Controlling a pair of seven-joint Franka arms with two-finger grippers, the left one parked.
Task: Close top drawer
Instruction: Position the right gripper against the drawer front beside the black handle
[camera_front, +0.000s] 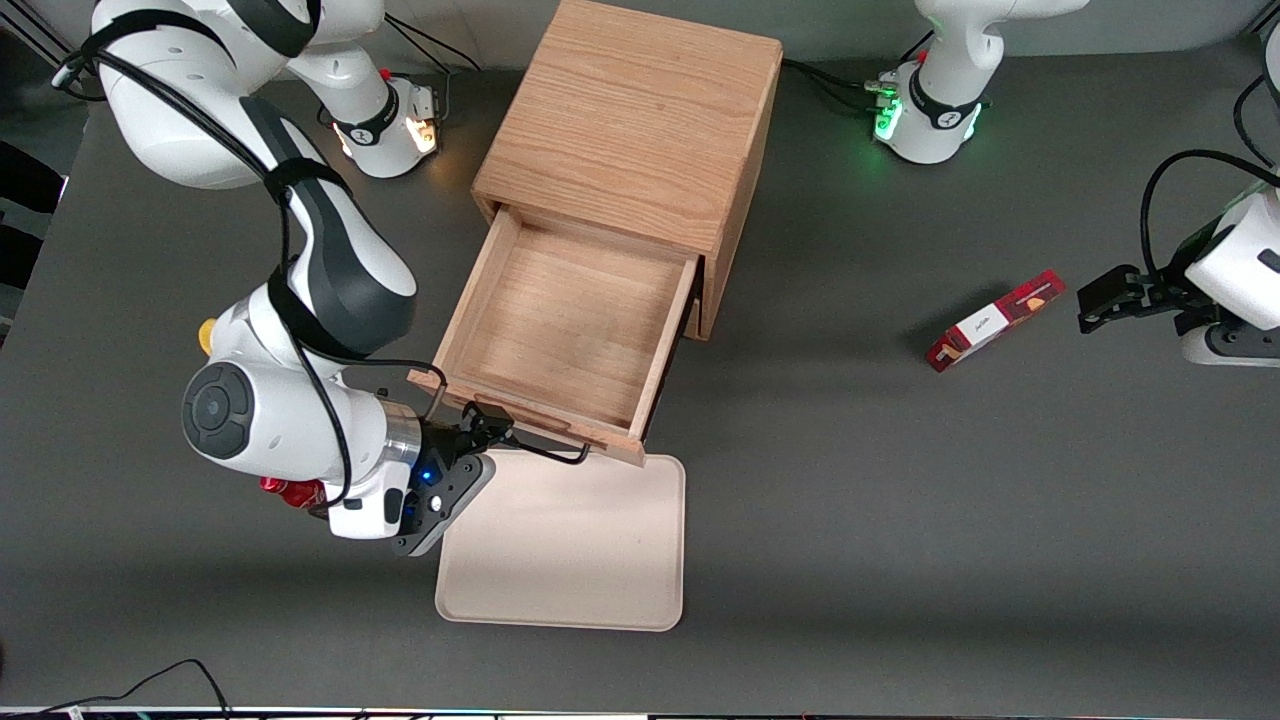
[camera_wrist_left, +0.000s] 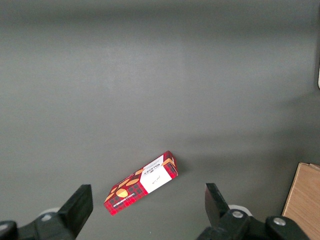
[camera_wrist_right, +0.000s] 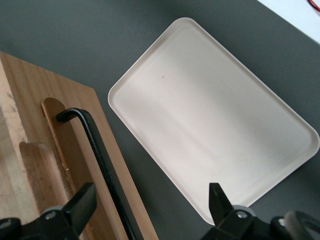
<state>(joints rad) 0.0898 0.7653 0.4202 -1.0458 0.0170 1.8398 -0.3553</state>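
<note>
The top drawer (camera_front: 560, 320) of the light-oak cabinet (camera_front: 630, 120) stands pulled far out and is empty inside. Its black wire handle (camera_front: 545, 453) runs along the front panel, nearer to the front camera. My right gripper (camera_front: 490, 425) is open at the drawer's front, its fingers astride the handle without closing on it. In the right wrist view the handle (camera_wrist_right: 102, 160) passes between the spread fingertips (camera_wrist_right: 82, 205), close to one finger, with the drawer front (camera_wrist_right: 65, 145) beneath it and my gripper (camera_wrist_right: 150, 207) open above.
A cream tray (camera_front: 570, 545) lies flat on the dark table just in front of the open drawer, also in the right wrist view (camera_wrist_right: 210, 120). A red snack box (camera_front: 995, 320) lies toward the parked arm's end, seen too in the left wrist view (camera_wrist_left: 142, 182).
</note>
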